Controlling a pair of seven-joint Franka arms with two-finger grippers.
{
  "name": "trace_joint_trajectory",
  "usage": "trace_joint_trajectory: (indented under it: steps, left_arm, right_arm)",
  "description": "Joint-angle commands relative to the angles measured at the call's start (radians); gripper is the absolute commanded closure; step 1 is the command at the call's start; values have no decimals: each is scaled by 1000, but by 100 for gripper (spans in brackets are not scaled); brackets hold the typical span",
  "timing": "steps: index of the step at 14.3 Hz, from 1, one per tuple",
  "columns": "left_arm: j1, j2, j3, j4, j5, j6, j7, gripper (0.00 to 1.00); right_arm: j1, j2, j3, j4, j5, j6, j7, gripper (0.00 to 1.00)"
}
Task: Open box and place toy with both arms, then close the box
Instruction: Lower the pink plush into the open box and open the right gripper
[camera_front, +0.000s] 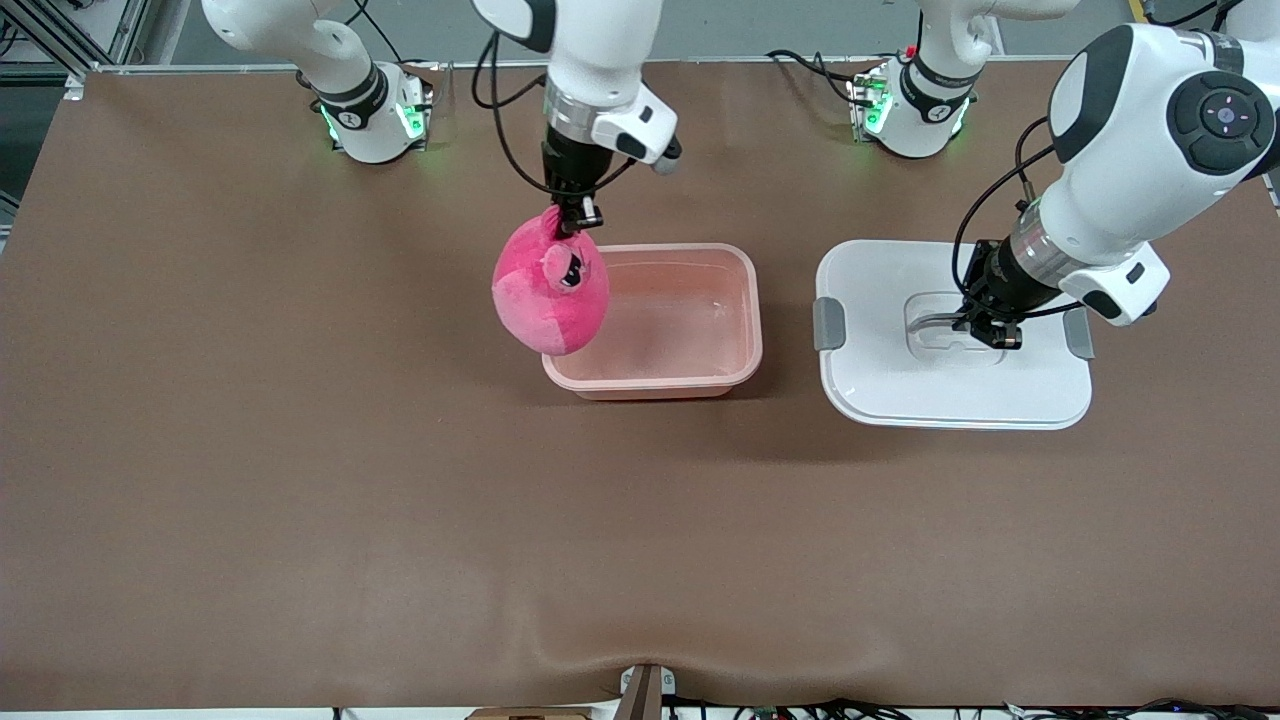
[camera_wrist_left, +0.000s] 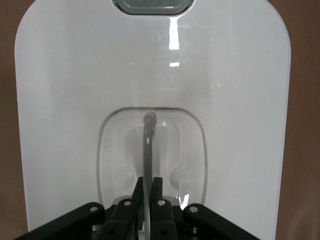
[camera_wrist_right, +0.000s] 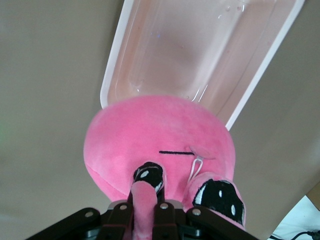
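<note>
Toward the right arm's end of the table, the right gripper (camera_front: 573, 222) hangs over the rim of the open pink base of the box (camera_front: 700, 375), its fingers pinched on a small protruding part at the top of the toy (camera_front: 551, 290); the right wrist view shows the plush nub clamped between the pads. Held by this nub, the toy dangles with its bulk below the grip and straddles the base's end wall nearest the right arm rather than sitting over the middle. It therefore appears to need a shift toward the centre of the base before release; otherwise it may catch on the rim or drop outside. The interior of the base shows nothing else in it. Toward the left arm's end, the white lid (camera_front: 880, 385) hangs level above the brown table (camera_front: 300, 500), just beside the base but apart from it, with a grey latch (camera_front: 829, 323) at each end. The left gripper (camera_front: 990, 332) rests in the lid's recessed centre, its fingers pressed together on the thin grey handle (camera_wrist_left: 148, 150), apparently keeping hold so the lid can be carried back for closing. Nothing lies between lid and base.
</note>
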Motion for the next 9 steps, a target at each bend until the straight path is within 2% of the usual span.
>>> trace_joint_trajectory:
  steps: [1,9]
  left_arm:
    - [32,-31,-10,-23,-17,-9,31,100]
    - [54,-33,-10,-22,-17,-8,96,100]
  right_arm:
    - [29,51,-13,51,-30,-36,23,100]
    - [43,105,-14,68,-47,-49,24,100]
